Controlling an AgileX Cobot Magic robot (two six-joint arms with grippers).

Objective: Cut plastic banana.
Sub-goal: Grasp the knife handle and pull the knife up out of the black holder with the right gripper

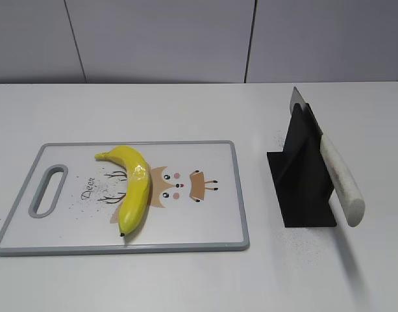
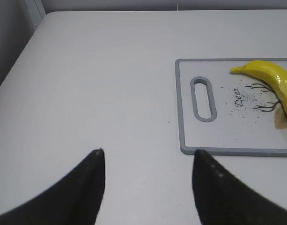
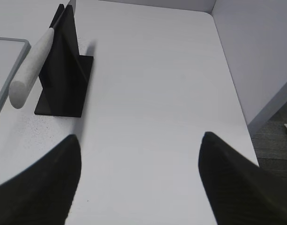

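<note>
The glossy yellow plastic banana point(image 1: 134, 188) lies on a white cutting board point(image 1: 69, 227) with a grey rim and a deer drawing; both also show in the left wrist view, the banana point(image 2: 274, 79) and the board point(image 2: 227, 136). A knife with a white speckled handle point(image 1: 341, 182) rests slanted in a black stand point(image 1: 302, 188), also seen in the right wrist view point(image 3: 31, 70). My left gripper point(image 2: 148, 152) is open and empty over bare table left of the board. My right gripper point(image 3: 141, 138) is open and empty, right of the stand. Neither gripper shows in the exterior view.
The white table point(image 1: 199, 279) carries only the board and the knife stand. Its right edge and a grey wall point(image 3: 255, 51) show in the right wrist view. The table's far left corner point(image 2: 40, 14) shows in the left wrist view.
</note>
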